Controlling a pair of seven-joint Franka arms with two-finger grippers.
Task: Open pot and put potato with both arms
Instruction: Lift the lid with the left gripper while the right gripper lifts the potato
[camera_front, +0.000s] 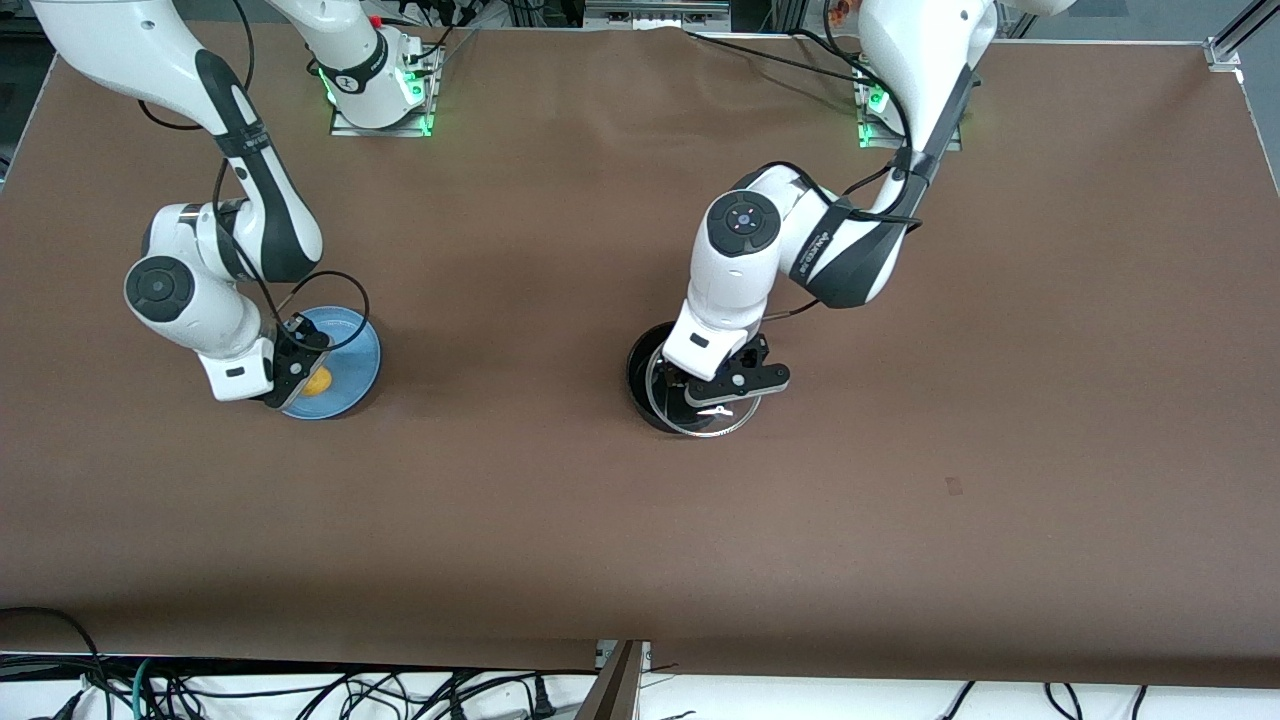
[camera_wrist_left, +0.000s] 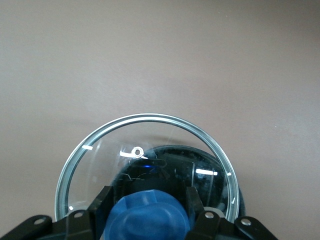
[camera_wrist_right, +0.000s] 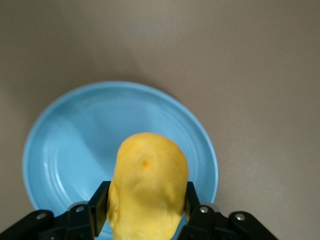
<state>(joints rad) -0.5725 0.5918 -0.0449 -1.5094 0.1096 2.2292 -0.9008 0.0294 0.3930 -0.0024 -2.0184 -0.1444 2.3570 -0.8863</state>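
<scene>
The black pot (camera_front: 643, 383) stands mid-table; its handle is hidden under the left arm. My left gripper (camera_front: 722, 393) is shut on the blue knob (camera_wrist_left: 145, 220) of the glass lid (camera_front: 705, 425). The lid (camera_wrist_left: 110, 150) is tilted and shifted off the pot's mouth toward the front camera, so the pot's black inside (camera_wrist_left: 200, 165) shows through the glass. My right gripper (camera_front: 298, 380) is shut on the yellow potato (camera_front: 319, 383), over the light-blue plate (camera_front: 350, 355). In the right wrist view the potato (camera_wrist_right: 147, 180) fills the gap between the fingers (camera_wrist_right: 100, 200), with the plate (camera_wrist_right: 80, 145) below.
The brown table (camera_front: 560, 520) carries only the plate, toward the right arm's end, and the pot in the middle. Both arm bases stand along the table edge farthest from the front camera. Cables lie past the table's front edge.
</scene>
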